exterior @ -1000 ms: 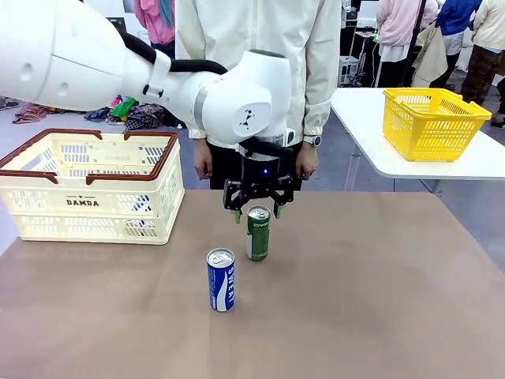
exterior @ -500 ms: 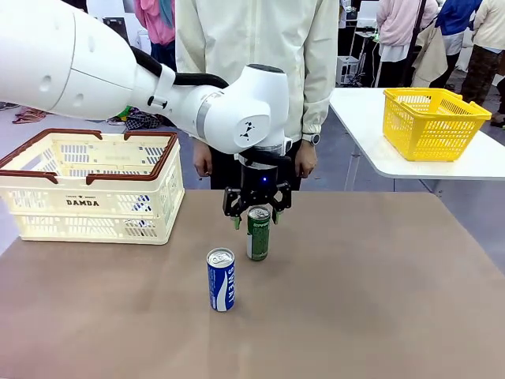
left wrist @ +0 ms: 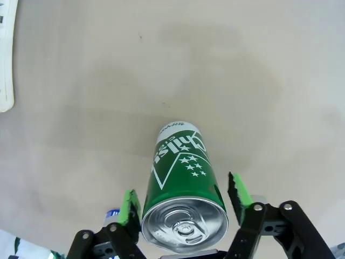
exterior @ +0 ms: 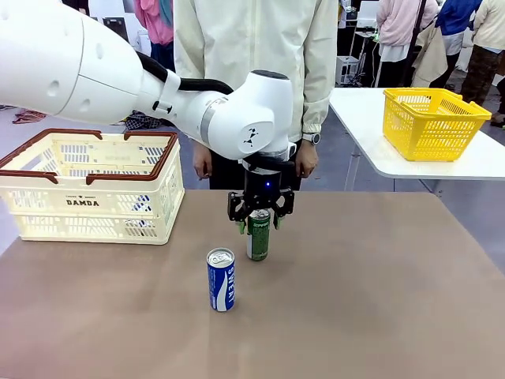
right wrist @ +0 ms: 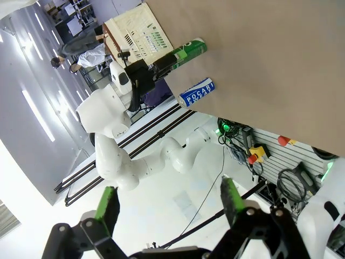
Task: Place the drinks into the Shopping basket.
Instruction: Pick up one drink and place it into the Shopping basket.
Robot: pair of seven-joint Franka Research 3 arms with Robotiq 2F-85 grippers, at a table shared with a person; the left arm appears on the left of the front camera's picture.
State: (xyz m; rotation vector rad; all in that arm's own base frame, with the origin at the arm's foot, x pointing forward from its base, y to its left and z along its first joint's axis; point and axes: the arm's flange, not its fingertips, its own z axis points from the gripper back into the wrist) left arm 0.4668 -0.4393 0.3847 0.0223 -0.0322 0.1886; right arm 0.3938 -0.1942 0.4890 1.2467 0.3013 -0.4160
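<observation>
Brown tabletop (exterior: 379, 300), a person (exterior: 252, 47) standing at its far edge, arms down. Green can (exterior: 258, 237) stands upright near the table's middle, silver top up, white lettering on its side. Left gripper (left wrist: 183, 200) is down over the can's upper part, jaws bracketing it. One of the green pads (left wrist: 131, 208) lies close against the can and the other shows a thin gap, so it is not clamped. Can's base rests on the table. Blue can (exterior: 221, 280) stands upright near it, on the robot's side and slightly left, not touching. Shopping basket (exterior: 87, 201) sits at the table's left, well apart from both cans. Right gripper (right wrist: 170, 202) is far from the cans, fingers spread wide, holding nothing. Yellow basket (exterior: 430, 118) sits on a white side table (exterior: 442, 167) beyond the right edge.
</observation>
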